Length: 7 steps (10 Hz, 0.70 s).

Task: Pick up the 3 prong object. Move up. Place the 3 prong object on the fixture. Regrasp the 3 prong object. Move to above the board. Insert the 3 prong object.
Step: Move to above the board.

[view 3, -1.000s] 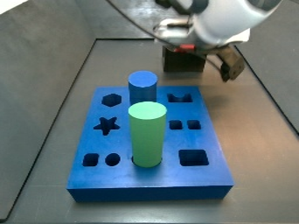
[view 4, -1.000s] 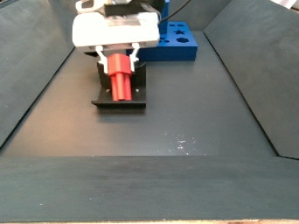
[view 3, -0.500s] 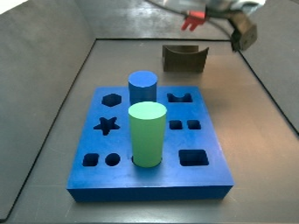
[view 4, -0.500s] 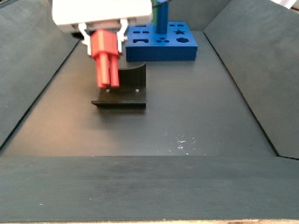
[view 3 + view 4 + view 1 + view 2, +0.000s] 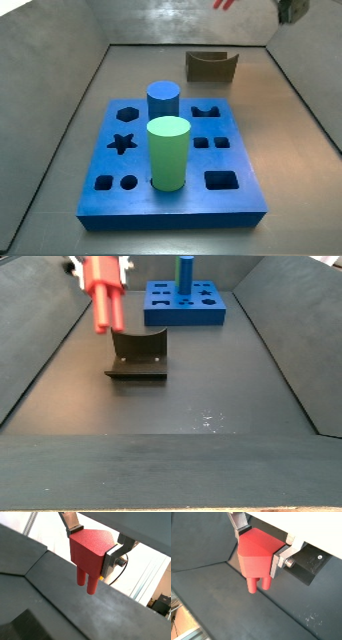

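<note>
**3 prong object held high in the claw, clear of the fixture**

3 prong object fills both wrist views: a red-orange block with prongs hanging down, clamped between the two silver fingers of the claw, which is closed on its sides. Under it lies only the dark desk, well apart from the prong tips.

In a side view the piece hangs tilted in the air at the picture's upper edge, above and a little to one side of the fixture, not touching it. The notched fixture stands bare on the desk. Beyond it lies the board, with a blue cylinder upright in it.

From the opposite side view, the board is nearest, carrying a green cylinder and the blue cylinder; the fixture stands behind, and only a red sliver of the piece shows at the top edge.
</note>
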Motion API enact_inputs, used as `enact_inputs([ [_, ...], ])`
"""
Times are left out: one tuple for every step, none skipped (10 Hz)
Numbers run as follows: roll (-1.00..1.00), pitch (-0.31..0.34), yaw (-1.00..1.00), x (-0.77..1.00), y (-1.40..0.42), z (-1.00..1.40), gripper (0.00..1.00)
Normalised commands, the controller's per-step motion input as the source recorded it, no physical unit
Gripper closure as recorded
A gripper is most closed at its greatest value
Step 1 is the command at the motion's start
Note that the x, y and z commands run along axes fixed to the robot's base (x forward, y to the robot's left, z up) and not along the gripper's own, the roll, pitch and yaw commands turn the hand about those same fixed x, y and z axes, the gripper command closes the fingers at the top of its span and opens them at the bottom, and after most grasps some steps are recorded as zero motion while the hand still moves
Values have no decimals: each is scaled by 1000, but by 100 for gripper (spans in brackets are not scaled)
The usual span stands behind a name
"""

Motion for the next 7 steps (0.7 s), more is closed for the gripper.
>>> enact_inputs([
  [-42,84,163,129,149,1000,100],
  [-45,59,152,120,135,1000,100],
  [-50,33,138,107,119,1000,100],
  [-56,13,112,90,94,1000,100],
  [-59,9,91,77,76,1000,100],
  [-62,7,77,63,58,930,100],
  [-66,18,45,27,24,671,100],
])
